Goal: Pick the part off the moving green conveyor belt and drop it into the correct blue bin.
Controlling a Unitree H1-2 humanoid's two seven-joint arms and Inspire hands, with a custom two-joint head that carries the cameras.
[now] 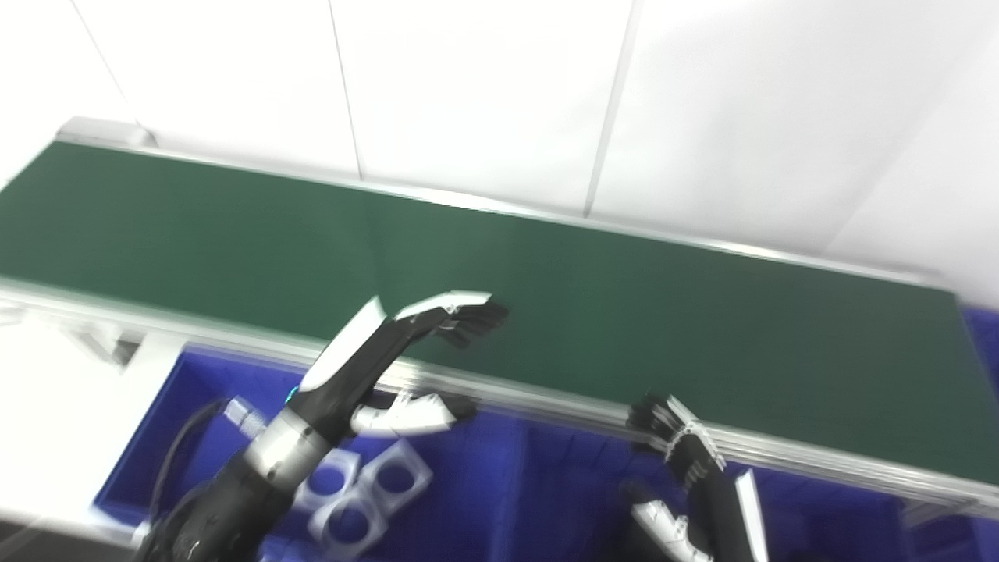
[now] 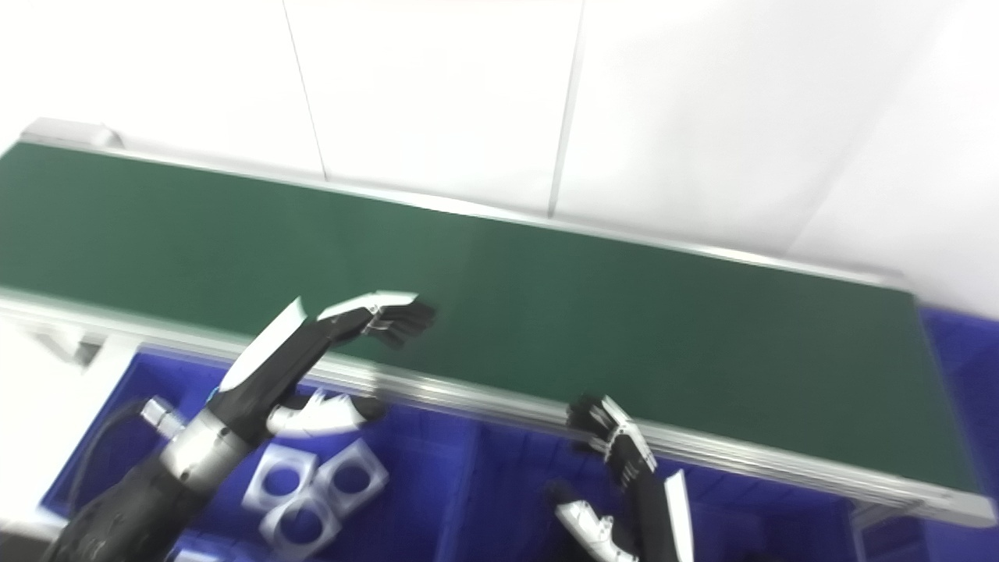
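Observation:
The green conveyor belt (image 1: pixel 624 312) runs slantwise across the view with no part on it. My left hand (image 1: pixel 406 343) hovers over the belt's near rail, open, fingers stretched onto the belt edge and thumb hanging below over the left blue bin (image 1: pixel 179 406). Several pale square parts with round holes (image 1: pixel 367 492) lie in that bin. My right hand (image 1: pixel 687 460) is lower, near the rail over the middle blue bin (image 1: pixel 562 484), fingers apart and holding nothing.
A white wall with panel seams (image 1: pixel 499 94) stands behind the belt. The aluminium rail (image 1: pixel 819 460) borders the belt's near side. More blue bin (image 1: pixel 983 336) shows past the belt's right end. A white surface (image 1: pixel 55 421) lies left of the bins.

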